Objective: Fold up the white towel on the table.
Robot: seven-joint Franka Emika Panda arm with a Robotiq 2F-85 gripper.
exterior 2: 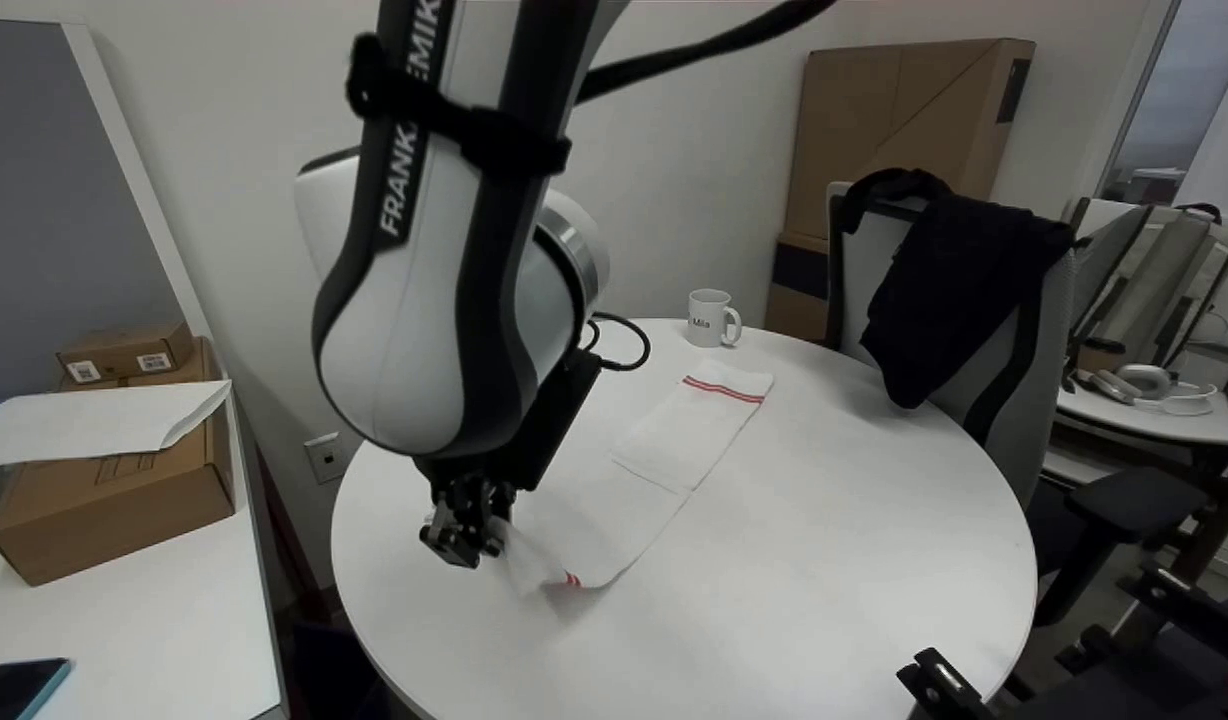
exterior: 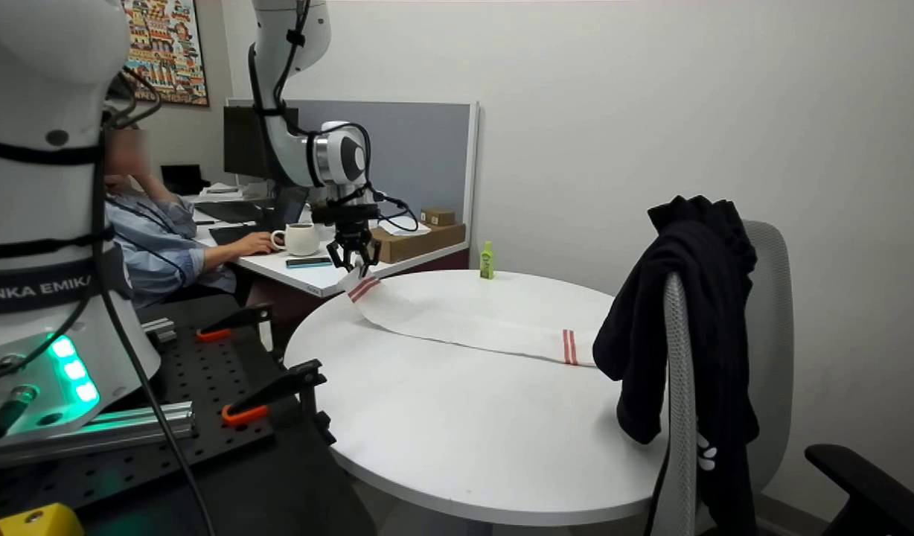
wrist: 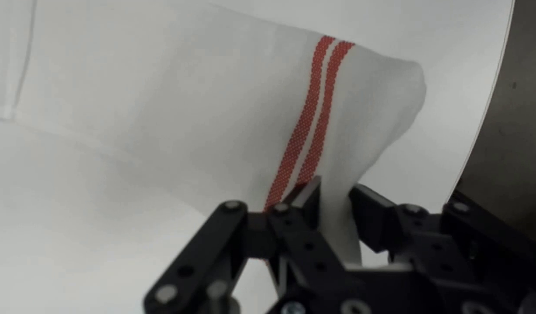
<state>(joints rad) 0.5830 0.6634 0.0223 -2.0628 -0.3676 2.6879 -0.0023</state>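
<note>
The white towel (exterior: 464, 327) lies as a long narrow strip across the round white table (exterior: 442, 424), with a pair of red stripes near each end. In an exterior view, a line crosses the towel (exterior 2: 664, 440) about midway. My gripper (exterior: 359, 269) is at the end nearest the office desk and is shut on the cloth there. That end rises off the tabletop, while the rest lies flat. In the wrist view, bunched towel (wrist: 233, 113) runs between the fingers of the gripper (wrist: 335, 192), just beside the stripes. The cloth's gripped edge is partly hidden behind the fingers.
A green bottle (exterior: 487, 262) and a white mug (exterior 2: 709, 318) stand along the table's far side. A chair with a black jacket (exterior: 695, 298) is against the table. Beside it, a desk holds a cardboard box (exterior 2: 124, 500); a person (exterior: 155, 231) sits there.
</note>
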